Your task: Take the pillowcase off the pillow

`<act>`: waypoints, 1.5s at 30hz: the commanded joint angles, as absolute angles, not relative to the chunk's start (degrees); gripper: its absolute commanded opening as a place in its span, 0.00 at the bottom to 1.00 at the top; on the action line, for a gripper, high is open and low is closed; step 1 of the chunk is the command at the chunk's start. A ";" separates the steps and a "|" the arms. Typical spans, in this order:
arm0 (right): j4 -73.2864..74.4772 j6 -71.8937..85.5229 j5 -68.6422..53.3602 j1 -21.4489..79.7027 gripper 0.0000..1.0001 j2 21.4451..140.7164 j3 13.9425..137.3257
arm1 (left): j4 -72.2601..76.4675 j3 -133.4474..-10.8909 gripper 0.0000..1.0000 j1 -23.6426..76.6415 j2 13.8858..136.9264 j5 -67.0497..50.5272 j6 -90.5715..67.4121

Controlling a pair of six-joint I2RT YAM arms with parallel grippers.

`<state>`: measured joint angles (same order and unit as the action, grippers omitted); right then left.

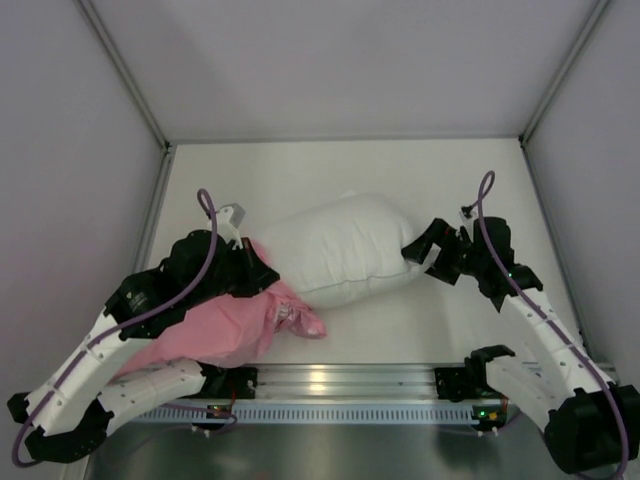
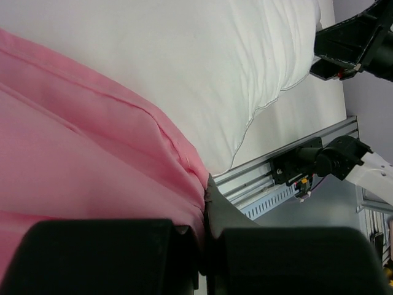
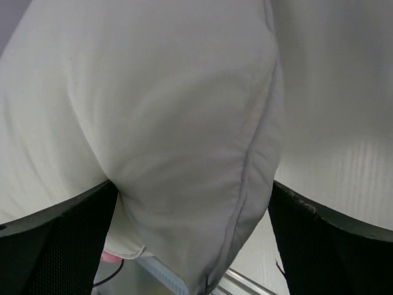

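The plump white pillow (image 1: 345,250) lies in the middle of the table, bare over most of its length. The pink pillowcase (image 1: 225,325) is bunched at its near-left end, by the left arm. My left gripper (image 1: 258,272) is shut on a fold of the pillowcase; in the left wrist view the pink cloth (image 2: 80,141) runs into the closed left gripper (image 2: 207,193), with the pillow (image 2: 202,67) behind it. My right gripper (image 1: 418,250) is closing on the pillow's right end; in the right wrist view the pillow corner (image 3: 184,123) lies in the open right gripper (image 3: 193,184), between its two dark fingers (image 3: 55,246).
An aluminium rail (image 1: 340,380) runs along the near edge, with both arm bases on it; it also shows in the left wrist view (image 2: 276,178). White walls (image 1: 140,90) close in the table on the left, back and right.
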<state>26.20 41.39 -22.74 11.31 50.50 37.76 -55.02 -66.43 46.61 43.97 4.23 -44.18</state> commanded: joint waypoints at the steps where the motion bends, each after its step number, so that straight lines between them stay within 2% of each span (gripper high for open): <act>1: 6.88 48.86 -37.60 10.99 0.99 51.85 35.07 | -47.37 -67.15 0.00 46.67 42.80 3.17 -44.12; 3: 2.12 50.88 -39.90 11.25 1.00 52.82 34.63 | -46.58 -66.71 0.00 46.67 42.89 2.55 -44.03; 5: 1.06 52.11 -39.90 11.60 0.86 53.35 35.15 | -46.14 -65.92 0.00 46.67 43.33 1.85 -44.03; 6: -2.25 52.99 -40.08 11.78 0.72 53.44 34.90 | -44.92 -65.66 0.00 46.67 43.50 0.54 -44.03; 7: -4.55 54.30 -40.25 11.95 0.43 53.61 34.63 | -44.22 -64.96 0.00 46.67 43.68 0.27 -43.95; 9: -9.73 56.95 -39.12 13.17 0.12 54.05 34.89 | -41.85 -64.43 0.00 46.67 44.47 -4.89 -43.68; 10: -10.54 57.13 -37.72 14.14 0.00 54.14 35.59 | -41.23 -64.16 0.00 46.67 44.91 -6.23 -43.25; 13: -10.38 54.68 -29.29 19.06 0.00 55.37 40.32 | -37.81 -63.46 0.00 46.67 46.14 -12.99 -42.80; 16: -4.16 52.39 -6.59 23.02 0.00 57.12 47.70 | -34.38 -62.14 0.00 46.76 46.32 -18.45 -42.71; 20: -2.55 54.92 8.30 24.35 0.00 61.94 53.59 | -33.14 -61.00 0.00 46.67 45.88 -21.35 -42.71; 22: -2.72 57.47 11.76 23.65 0.00 63.45 55.71 | -33.22 -60.38 0.00 46.67 45.62 -22.58 -42.63; 26: 3.57 56.43 24.48 22.68 0.00 71.07 68.53 | -33.13 -59.94 0.00 46.67 44.83 -25.48 -42.28; 31: 10.27 50.65 35.92 19.60 0.00 79.95 84.86 | -33.22 -58.89 0.00 46.67 41.84 -28.82 -42.01; 38: 16.96 43.07 41.39 12.41 0.00 91.22 101.94 | -33.57 -56.95 0.00 46.67 36.57 -31.81 -42.54; 45: 20.30 37.36 43.33 7.12 0.00 97.03 112.49 | -39.72 -58.79 0.00 46.67 34.89 -27.07 -42.80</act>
